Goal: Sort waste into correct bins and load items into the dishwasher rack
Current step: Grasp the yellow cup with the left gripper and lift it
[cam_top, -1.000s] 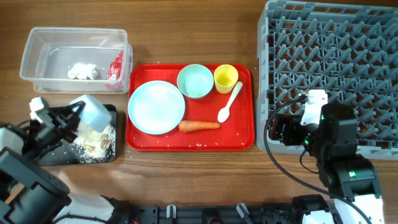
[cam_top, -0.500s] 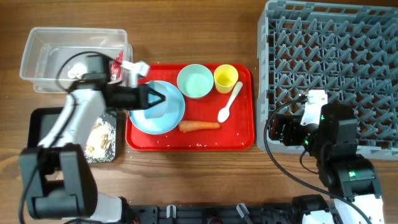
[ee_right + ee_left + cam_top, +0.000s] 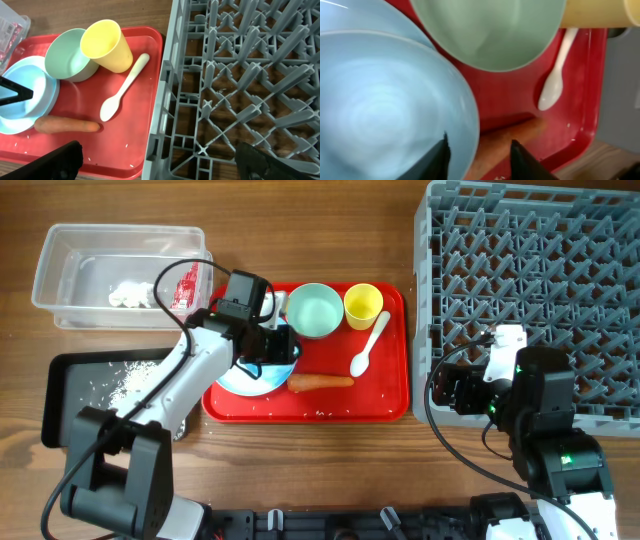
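Two long things on red tray (image 3: 392, 398), frame centre: carrot (image 3: 320, 382) lying left-right; white spoon (image 3: 369, 345) diagonal, handle toward upper right. Left gripper (image 3: 479, 144) parted astride light blue bowl (image 3: 385, 115) rim (no grasp); right gripper (image 3: 162, 159) spread, empty.

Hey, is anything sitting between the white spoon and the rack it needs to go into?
Nothing loose does. Between the spoon and the rack there is only the raised rim of the red tray and a narrow strip of table.

A brown wooden table (image 3: 300, 230) with sideways-running grain fills the background under soft, even light.
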